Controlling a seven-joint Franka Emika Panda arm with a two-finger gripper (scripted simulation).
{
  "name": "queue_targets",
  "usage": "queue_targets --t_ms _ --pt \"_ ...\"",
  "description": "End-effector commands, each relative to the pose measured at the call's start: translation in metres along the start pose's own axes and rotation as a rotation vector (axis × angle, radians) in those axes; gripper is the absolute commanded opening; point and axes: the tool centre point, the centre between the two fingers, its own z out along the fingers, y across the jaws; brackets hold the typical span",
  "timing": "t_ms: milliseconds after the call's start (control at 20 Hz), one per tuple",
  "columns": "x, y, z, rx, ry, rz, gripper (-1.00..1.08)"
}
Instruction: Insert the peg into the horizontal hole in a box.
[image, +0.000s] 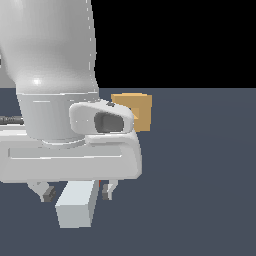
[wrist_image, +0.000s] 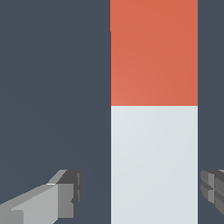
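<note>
Hand (image: 77, 191) low, fingers spread astride peg (image: 76, 204).

Big white arm (image: 50, 65) leaning low, wrist pointing straight down, gripper (image: 77, 192) spread wide open with dark-padded fingertips (wrist_image: 72, 192) well apart, not touching or clamping anything at all right now

Simulated test scene, not real room: flat untextured slate-blue floor (image: 200, 175) meeting black void behind tan box (image: 137, 111) (uniform shading, blocky shapes); no walls or furniture visible around box.
</note>
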Motion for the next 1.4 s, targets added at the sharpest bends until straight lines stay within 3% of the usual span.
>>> queue_targets --t_ms 0,200,250,900,1350 --pt "0.000 0.001 0.008 -0.001 0.000 -0.001 1.00" --pt "0.000 0.001 0.012 -0.001 0.000 -0.001 1.00" --pt "0.000 0.001 0.012 -0.001 0.000 -0.001 -1.00" --pt "0.003 0.004 0.010 -0.002 0.000 -0.003 -1.00" --pt "0.053 0.036 -0.003 -0.002 -0.001 -0.038 -1.00"
